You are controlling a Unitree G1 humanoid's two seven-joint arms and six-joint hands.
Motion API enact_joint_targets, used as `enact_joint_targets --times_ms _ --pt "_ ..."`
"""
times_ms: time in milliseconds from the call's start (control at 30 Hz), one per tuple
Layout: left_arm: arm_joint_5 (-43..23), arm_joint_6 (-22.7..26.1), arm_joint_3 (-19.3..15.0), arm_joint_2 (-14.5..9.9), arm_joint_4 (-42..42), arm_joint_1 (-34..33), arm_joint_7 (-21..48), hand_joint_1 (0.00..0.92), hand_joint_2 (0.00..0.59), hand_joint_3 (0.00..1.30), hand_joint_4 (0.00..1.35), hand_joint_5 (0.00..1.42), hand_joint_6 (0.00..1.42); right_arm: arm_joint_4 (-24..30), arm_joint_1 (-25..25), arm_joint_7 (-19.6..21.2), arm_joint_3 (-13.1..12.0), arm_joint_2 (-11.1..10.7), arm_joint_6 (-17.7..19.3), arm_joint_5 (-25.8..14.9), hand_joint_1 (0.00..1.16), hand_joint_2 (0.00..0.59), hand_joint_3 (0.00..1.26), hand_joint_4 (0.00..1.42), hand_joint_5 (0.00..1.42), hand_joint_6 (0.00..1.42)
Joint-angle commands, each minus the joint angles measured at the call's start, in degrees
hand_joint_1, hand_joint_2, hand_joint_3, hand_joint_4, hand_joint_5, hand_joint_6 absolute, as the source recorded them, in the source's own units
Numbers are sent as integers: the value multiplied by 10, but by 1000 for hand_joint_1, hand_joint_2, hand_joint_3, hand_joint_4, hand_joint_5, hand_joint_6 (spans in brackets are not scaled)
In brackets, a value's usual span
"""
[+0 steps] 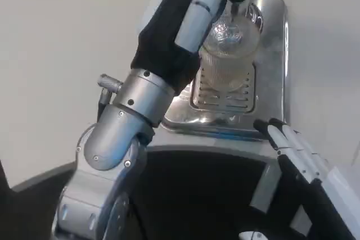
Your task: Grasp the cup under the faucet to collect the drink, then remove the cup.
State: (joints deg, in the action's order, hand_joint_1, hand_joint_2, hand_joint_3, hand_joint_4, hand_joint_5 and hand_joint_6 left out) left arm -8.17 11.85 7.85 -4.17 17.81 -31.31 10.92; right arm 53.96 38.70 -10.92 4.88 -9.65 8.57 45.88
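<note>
I see one head view, looking steeply down from above my robot's arms, close in, facing the white surface (67,54) ahead.

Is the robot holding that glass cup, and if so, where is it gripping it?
It cannot be told. The left arm reaches toward the cup on the drip tray, but its robot hand is hidden. The right robot hand holds nothing.
</note>
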Motion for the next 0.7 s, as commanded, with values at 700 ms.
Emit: enact_joint_targets --times_ms 700 --pt "219 -236 104 -128 -97 -57 94 0 194 0 0 0 0 -1 -41 -9 14 61 -77 -1 288 261 15 0 14 159"
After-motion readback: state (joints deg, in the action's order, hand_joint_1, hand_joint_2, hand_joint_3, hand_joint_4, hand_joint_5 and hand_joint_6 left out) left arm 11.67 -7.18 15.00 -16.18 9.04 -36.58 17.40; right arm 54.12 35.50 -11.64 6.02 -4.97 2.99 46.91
